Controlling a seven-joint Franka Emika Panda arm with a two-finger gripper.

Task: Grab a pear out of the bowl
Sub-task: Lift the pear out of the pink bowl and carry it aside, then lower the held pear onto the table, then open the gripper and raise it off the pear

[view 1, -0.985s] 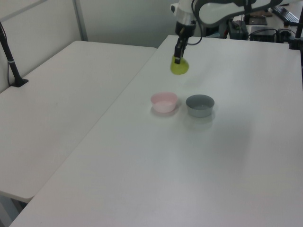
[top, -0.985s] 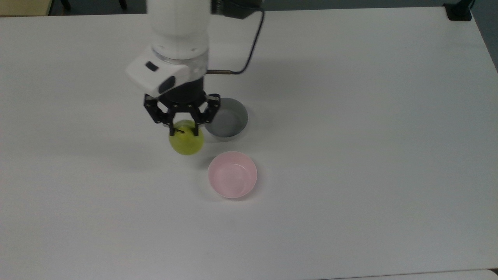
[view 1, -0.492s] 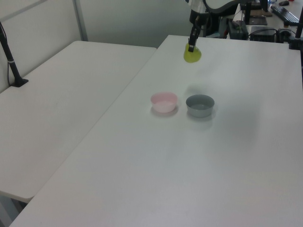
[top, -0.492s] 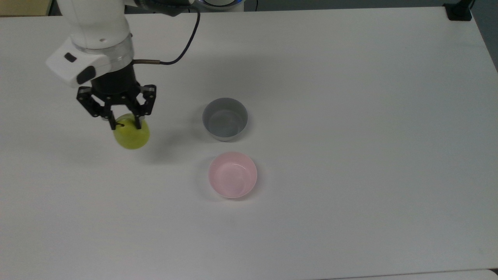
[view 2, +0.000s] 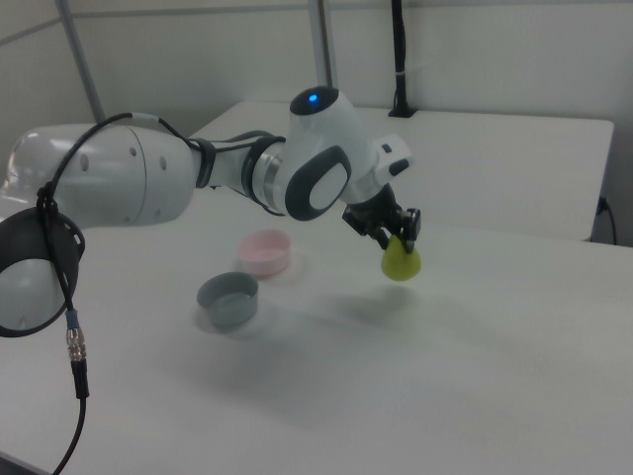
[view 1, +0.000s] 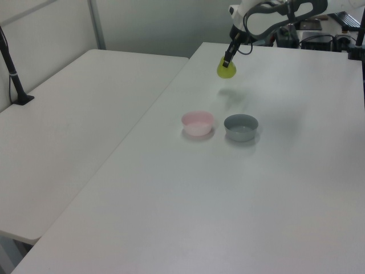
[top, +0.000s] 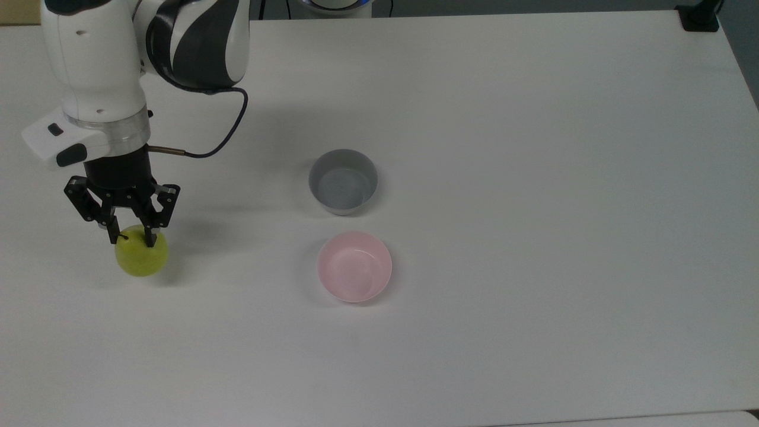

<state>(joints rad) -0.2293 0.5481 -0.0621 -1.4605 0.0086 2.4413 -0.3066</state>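
The yellow-green pear (top: 142,256) hangs in the air at the top view's left, well away from both bowls. My gripper (top: 134,238) is shut on the pear's upper part, its black fingers pinching near the stem. The pear (view 2: 401,261) also shows in the right view, held above the table, and in the left view as the pear (view 1: 226,68) under the gripper (view 1: 227,61). The pale pink bowl (top: 354,266) sits with nothing in it near the table's middle, seen too as the pink bowl (view 1: 197,123) and the pink bowl (view 2: 264,252).
A grey bowl (top: 343,181) stands just behind the pink one in the top view, holding nothing. The arm's black cable (top: 220,139) loops beside the wrist. The white table (top: 533,207) stretches wide to the top view's right. A second table (view 1: 74,125) lies at the left view's left.
The gripper has carried the pear from beside the grey bowl far toward the top view's left and somewhat nearer its bottom edge. Both bowls stayed put.
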